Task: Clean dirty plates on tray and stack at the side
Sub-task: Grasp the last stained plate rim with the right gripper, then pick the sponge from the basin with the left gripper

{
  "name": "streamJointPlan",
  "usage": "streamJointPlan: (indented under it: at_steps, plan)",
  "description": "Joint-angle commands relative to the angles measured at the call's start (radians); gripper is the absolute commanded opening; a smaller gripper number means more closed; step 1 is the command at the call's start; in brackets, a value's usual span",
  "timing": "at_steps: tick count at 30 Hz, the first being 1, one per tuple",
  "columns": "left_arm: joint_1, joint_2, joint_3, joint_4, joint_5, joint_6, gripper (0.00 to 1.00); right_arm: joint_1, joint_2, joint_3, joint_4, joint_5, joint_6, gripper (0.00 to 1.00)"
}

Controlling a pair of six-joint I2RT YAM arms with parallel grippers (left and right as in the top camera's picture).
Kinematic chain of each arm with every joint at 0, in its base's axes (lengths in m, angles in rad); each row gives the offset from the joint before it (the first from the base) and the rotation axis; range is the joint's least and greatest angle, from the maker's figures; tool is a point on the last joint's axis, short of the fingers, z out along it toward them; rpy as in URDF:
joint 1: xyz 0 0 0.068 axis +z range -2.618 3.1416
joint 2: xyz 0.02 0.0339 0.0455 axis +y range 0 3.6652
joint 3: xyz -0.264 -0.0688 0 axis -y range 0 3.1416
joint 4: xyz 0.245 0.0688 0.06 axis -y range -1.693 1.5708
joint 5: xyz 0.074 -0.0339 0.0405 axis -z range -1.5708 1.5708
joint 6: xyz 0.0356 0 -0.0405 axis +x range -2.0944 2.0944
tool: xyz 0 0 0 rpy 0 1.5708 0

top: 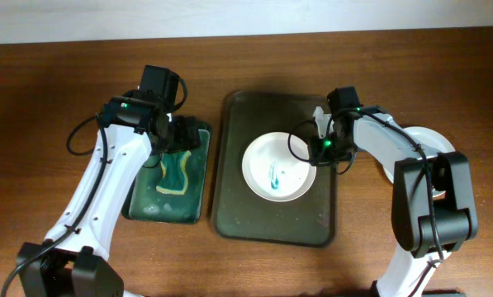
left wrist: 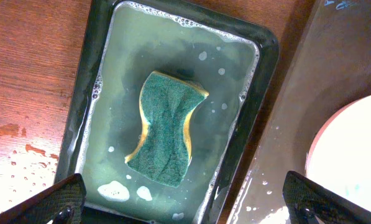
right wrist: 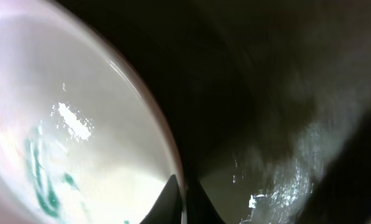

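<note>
1. My right gripper (top: 322,144): at the right rim of the plate (top: 267,157). The fingers are nearly together, one on each side of the rim. They seem to pinch it, though the wrist view is dark and blurred.
2. Plate: white, round, glossy, with a green smear (top: 277,176) on its face. It lies in the middle of the tray (top: 229,190).
3. Tray: dark, rectangular with rounded corners, wet with scattered droplets.
4. My left gripper (left wrist: 191,199): above the basin (left wrist: 86,93), fingers spread wide and holding nothing.
5. Basin: dark green, shallow, left of the tray and just beside it. It holds cloudy water with patches of foam.
6. Sponge (left wrist: 166,134): waisted shape, rough green face up with a yellow edge. It lies flat in the basin, apart from my fingers.
7. Second plate (top: 432,139): white, on the table (top: 31,99) right of the tray, partly hidden by my right arm.
8. Table: brown wood grain, with water spots left of the basin.
</note>
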Motion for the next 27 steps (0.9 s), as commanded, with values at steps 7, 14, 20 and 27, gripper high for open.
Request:
streamJointPlan:
  at_steps: [7, 14, 20, 27]
  plan:
    - [0.003, 0.004, 0.009, -0.008, 0.003, 0.014, 0.99, 0.006, 0.000, 0.002, -0.105, 0.058, 0.217, 0.17]
    - [0.006, 0.260, 0.008, 0.032, 0.003, 0.061, 0.52, 0.004, -0.051, 0.003, -0.095, 0.063, 0.006, 0.34]
    - [0.044, 0.477, 0.008, 0.052, 0.008, 0.046, 0.14, 0.004, -0.139, 0.003, -0.116, 0.133, 0.006, 0.42]
    - [0.052, 0.375, 0.050, -0.012, 0.112, 0.058, 0.00, 0.004, -0.139, 0.003, -0.114, 0.144, 0.006, 0.42]
